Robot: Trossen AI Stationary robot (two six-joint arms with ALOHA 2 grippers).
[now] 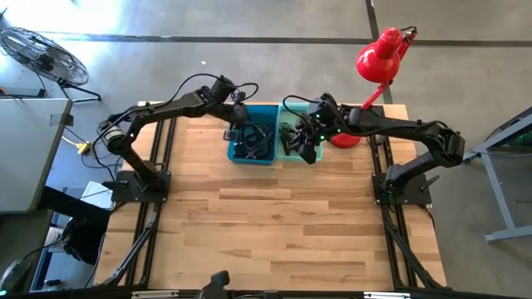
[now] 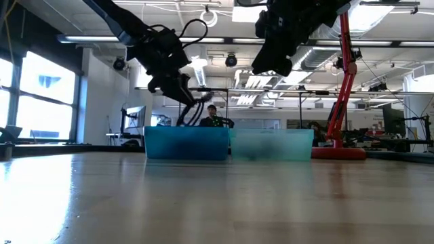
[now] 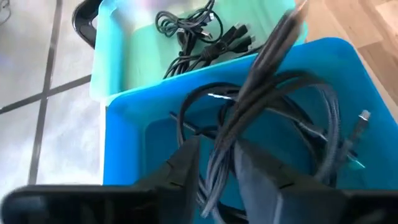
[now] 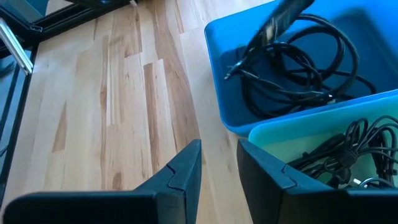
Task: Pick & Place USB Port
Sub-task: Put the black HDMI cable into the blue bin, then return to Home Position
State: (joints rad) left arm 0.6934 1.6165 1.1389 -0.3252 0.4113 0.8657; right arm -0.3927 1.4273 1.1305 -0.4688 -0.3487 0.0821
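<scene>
USB cable [image 3: 249,112] hung between the left claw's [image 3: 214,158] slightly parted fingers, above the blue bin [image 1: 252,135]. Right claw [image 4: 219,158] hovered empty, narrowly open, over the teal bin [image 1: 293,131].

red desk lamp [image 1: 378,58], floor fan [image 1: 40,51], person [image 2: 212,116]

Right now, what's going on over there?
Left gripper over blue bin, cable between its fingers. Right gripper empty above teal bin. Nothing blocking.
</scene>
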